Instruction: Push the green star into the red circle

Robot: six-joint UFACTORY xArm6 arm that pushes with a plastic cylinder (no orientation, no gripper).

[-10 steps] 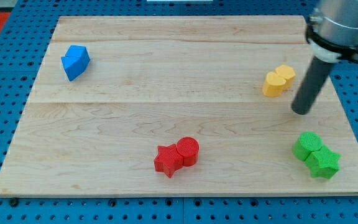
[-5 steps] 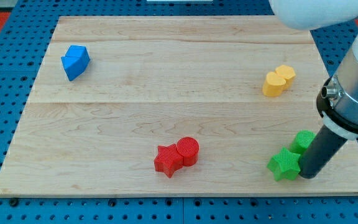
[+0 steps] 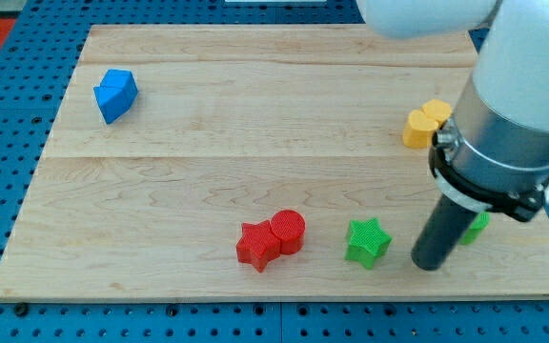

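Observation:
The green star (image 3: 367, 242) lies on the wooden board near the view's bottom, right of centre. The red circle (image 3: 289, 231) stands to its left, touching a red star (image 3: 258, 246); a gap of bare board separates the green star from the red circle. My tip (image 3: 428, 263) rests on the board just right of the green star, a short gap away. The rod and arm body rise toward the view's upper right.
A second green block (image 3: 475, 227) peeks out behind the rod on the right. A yellow block (image 3: 423, 123) sits at the right, partly covered by the arm. A blue block (image 3: 114, 94) lies at the upper left. The board's bottom edge (image 3: 274, 297) is close below.
My tip came down from the right edge to the view's bottom, then swept left. The green star slid left, away from the other green block, toward the red circle.

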